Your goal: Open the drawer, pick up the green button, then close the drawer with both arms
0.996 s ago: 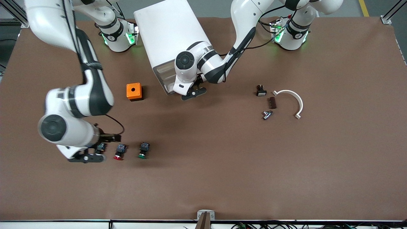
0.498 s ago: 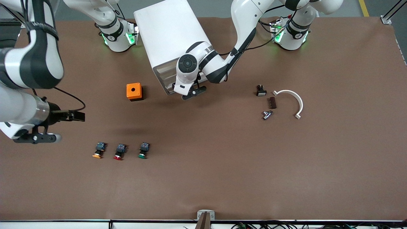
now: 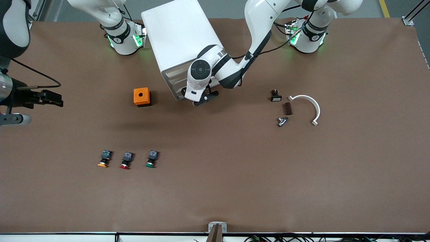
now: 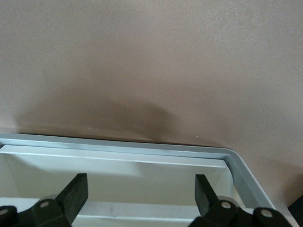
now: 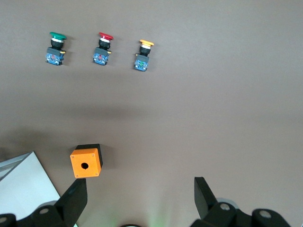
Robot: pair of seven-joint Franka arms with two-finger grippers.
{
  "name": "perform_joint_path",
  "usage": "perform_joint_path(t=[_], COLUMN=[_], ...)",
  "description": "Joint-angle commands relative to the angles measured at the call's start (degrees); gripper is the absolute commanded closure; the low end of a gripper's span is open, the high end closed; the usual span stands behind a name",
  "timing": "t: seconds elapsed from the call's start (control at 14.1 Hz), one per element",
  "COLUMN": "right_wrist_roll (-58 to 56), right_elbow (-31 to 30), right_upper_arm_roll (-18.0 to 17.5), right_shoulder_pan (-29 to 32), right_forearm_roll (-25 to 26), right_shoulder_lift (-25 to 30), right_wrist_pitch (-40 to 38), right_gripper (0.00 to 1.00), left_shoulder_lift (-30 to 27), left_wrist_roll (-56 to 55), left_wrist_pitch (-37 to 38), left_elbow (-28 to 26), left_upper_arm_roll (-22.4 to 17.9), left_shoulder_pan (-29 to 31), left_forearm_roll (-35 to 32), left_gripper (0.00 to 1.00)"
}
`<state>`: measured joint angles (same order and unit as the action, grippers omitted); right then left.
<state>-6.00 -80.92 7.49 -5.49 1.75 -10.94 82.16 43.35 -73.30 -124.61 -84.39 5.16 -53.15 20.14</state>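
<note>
The white cabinet (image 3: 178,37) stands between the arms' bases, and a corner of it shows in the right wrist view (image 5: 21,189). Its drawer fronts (image 3: 173,80) look shut. My left gripper (image 3: 205,98) is open right at those fronts. In the left wrist view its open fingers (image 4: 142,198) frame a cream drawer face (image 4: 142,177); I cannot tell which drawer it is. The green-capped button (image 3: 151,159) lies on the table and also shows in the right wrist view (image 5: 56,47). My right gripper (image 3: 10,119) is open, empty and raised (image 5: 140,201) at the right arm's end.
A red-capped button (image 3: 126,160) and an orange-capped button (image 3: 104,159) lie beside the green one. An orange box (image 3: 141,96) sits beside the cabinet. A black switch (image 3: 275,95), brown block (image 3: 287,108), metal piece (image 3: 282,121) and white curved piece (image 3: 316,104) lie toward the left arm's end.
My right gripper has lifted off the orange-capped button's spot and swung away toward the right arm's end of the table. My left gripper has edged closer to the drawer fronts.
</note>
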Motion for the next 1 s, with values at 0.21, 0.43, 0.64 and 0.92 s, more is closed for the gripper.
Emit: perform_joint_path(t=[0.21,0.43,0.64,0.92], right_wrist_roll=[-0.24,-0.33,-0.42,-0.68], right_elbow=[2.23,4.28,5.77,5.51], right_upper_arm_roll=[-1.16,-0.90,-1.16,-1.16], right_shoulder_pan=[1.45,1.71,2.06,2.15], right_forearm_roll=[1.23,1.23,1.06,0.09], right_shoulder_lift=[1.10,1.36,1.36,2.93], right_wrist_pitch=[-0.60,-3.75,-4.03,-5.00], right_gripper=[0.00,0.00,0.00,0.00], left_shoulder_lift=[-0.55,-0.55,-1.16,-3.61], left_wrist_roll=[0.00,-0.17,-0.08,-0.17], left_wrist_pitch=[-0.63,-0.63,-0.63,-0.63], left_elbow=[-0.25,-0.25,-0.08,0.63], left_upper_arm_roll=[0.29,0.12,-0.06,-0.59], left_shoulder_pan=[0.41,0.50,2.42,7.07], left_forearm_roll=[3.85,4.12,3.68,3.06], left_gripper=[0.01,0.01,0.01,0.01])
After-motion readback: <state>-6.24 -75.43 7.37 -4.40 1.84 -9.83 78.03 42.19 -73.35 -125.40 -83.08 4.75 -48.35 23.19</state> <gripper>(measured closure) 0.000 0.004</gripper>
